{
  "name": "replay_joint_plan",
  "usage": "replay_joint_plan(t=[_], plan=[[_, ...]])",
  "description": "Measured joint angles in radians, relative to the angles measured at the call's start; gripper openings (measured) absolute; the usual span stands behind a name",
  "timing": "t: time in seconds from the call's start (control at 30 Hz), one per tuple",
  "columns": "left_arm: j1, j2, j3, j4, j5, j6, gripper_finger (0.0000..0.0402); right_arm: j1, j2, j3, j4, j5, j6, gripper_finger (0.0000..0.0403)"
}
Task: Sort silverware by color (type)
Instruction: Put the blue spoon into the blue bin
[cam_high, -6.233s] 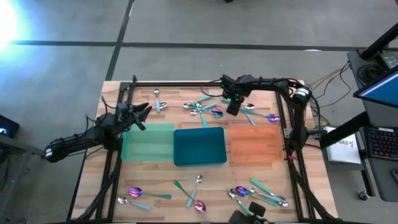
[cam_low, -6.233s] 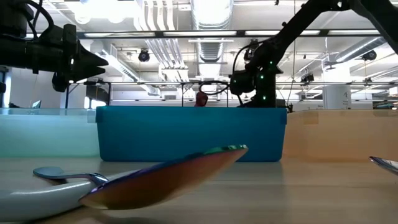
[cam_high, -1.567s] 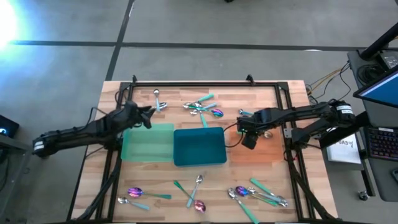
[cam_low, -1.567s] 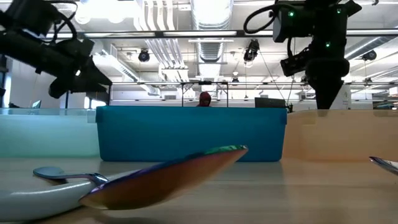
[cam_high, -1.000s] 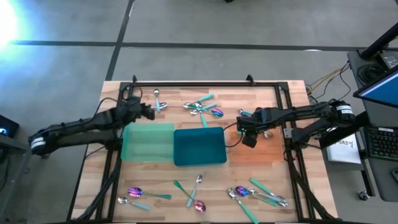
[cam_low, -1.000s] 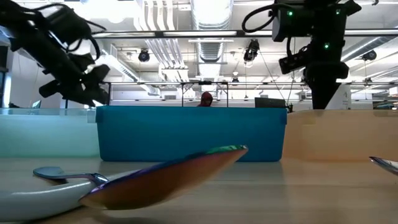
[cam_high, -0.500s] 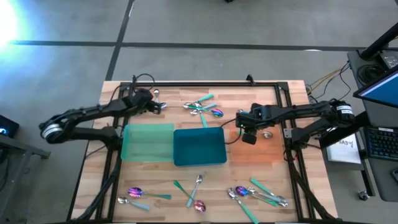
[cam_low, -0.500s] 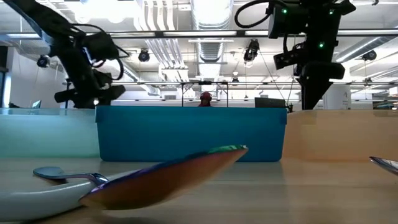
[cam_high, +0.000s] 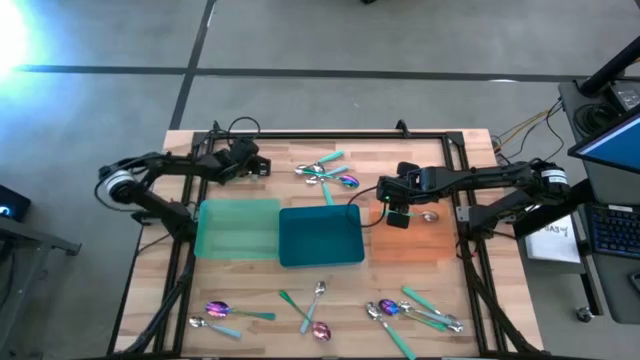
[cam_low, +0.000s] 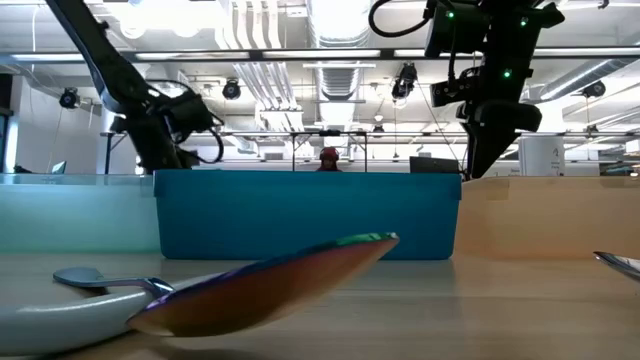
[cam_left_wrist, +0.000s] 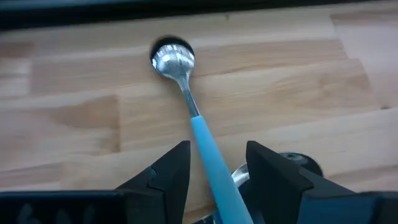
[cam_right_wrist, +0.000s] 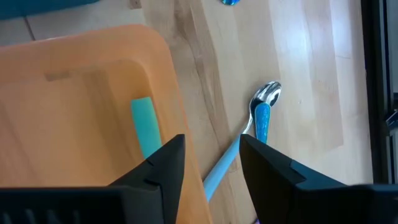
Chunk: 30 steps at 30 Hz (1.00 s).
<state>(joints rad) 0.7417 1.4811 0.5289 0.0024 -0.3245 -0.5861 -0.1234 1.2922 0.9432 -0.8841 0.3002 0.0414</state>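
Note:
A teal-handled spoon (cam_left_wrist: 186, 99) lies on the wood at the table's far left, its silver bowl (cam_left_wrist: 173, 59) pointing away from my left gripper (cam_left_wrist: 217, 149). That gripper (cam_high: 252, 166) is open, tilted downward, one finger on each side of the handle without touching it. My right gripper (cam_high: 393, 212) hangs open above the orange tray's (cam_high: 415, 240) far left corner. In its wrist view another teal-handled spoon (cam_right_wrist: 249, 134) lies on the wood beside the tray, and a teal handle (cam_right_wrist: 144, 127) lies inside the tray.
A green tray (cam_high: 238, 228) and a teal tray (cam_high: 320, 235) stand left of the orange one. Spoons are heaped at the far middle (cam_high: 328, 172) and scattered along the near edge (cam_high: 225, 310) (cam_high: 415, 310). A black frame (cam_high: 330, 134) borders the table.
My left gripper has swung toward the table's far edge and to the right, sinking and tipping downward until its fingers stand on either side of the teal-handled spoon. My right gripper has risen, moved from the spoons near the far edge to over the orange tray's corner and rolled a little.

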Motion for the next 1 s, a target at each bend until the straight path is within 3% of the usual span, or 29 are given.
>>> replay_joint_plan(t=[0.27,0.53,0.83,1.0], plan=[[0.001,0.064,0.016,0.025,-0.049,-0.008,0.0117,0.0,0.0,0.0,-0.001,-0.001,0.011,0.0133],[0.001,0.059,0.016,0.029,-0.051,-0.011,0.0018,0.0,0.0,0.0,-0.001,-0.001,0.011,0.0131],[0.002,0.051,0.015,0.028,-0.049,-0.018,0.0012,0.0,0.0,0.0,-0.002,-0.001,0.009,0.0126],[0.002,0.021,0.014,0.071,0.014,0.01,0.0005,0.0,0.0,0.0,-0.002,-0.001,0.009,0.0127]])
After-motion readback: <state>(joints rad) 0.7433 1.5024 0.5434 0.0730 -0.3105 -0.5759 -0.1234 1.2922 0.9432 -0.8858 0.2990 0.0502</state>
